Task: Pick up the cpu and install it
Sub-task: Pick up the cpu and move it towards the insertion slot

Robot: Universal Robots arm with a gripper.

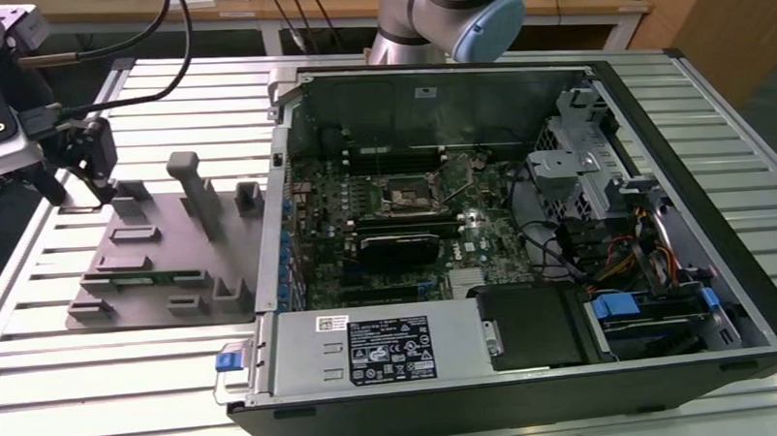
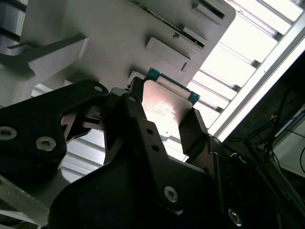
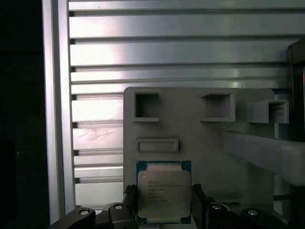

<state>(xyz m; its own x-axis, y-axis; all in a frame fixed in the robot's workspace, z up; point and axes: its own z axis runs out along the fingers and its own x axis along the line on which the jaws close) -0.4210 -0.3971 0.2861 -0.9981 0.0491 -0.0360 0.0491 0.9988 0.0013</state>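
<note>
Currently the small flat square cpu (image 3: pixel 164 191) with a silvery metal top plate and a thin green rim is pinched by the black two-fingered gripper (image 1: pixel 80 195). In both wrist views the chip is seen between the dark fingers (image 3: pixel 200 202), which are pressed against two opposite edges of it. In the second wrist view the metal plate of the cpu (image 2: pixel 167 107) is lit brightly, and a strip of the green rim is seen beyond the fingers (image 2: pixel 138 129).

The cpu is placed over the grey plastic holder tray (image 1: pixel 158 274), close to one of its edges. The chip is raised off the tray. Square pockets and a shallow rectangular recess are moulded into the tray (image 3: pixel 190 124) just beyond the chip.

In the exterior view the tray is laid on the slatted aluminium desk (image 1: pixel 136 401), and the gripper is held at the corner of the tray towards the exterior view's left. On the exterior view's right of the tray, just beside it, an open black computer case (image 1: pixel 753 283) is laid on its side. A green motherboard (image 1: pixel 480 239) is exposed inside, with a square processor socket (image 1: pixel 405 193) near its middle. The grey arm (image 1: pixel 453 12) with a blue joint cap is seen behind the case
</note>
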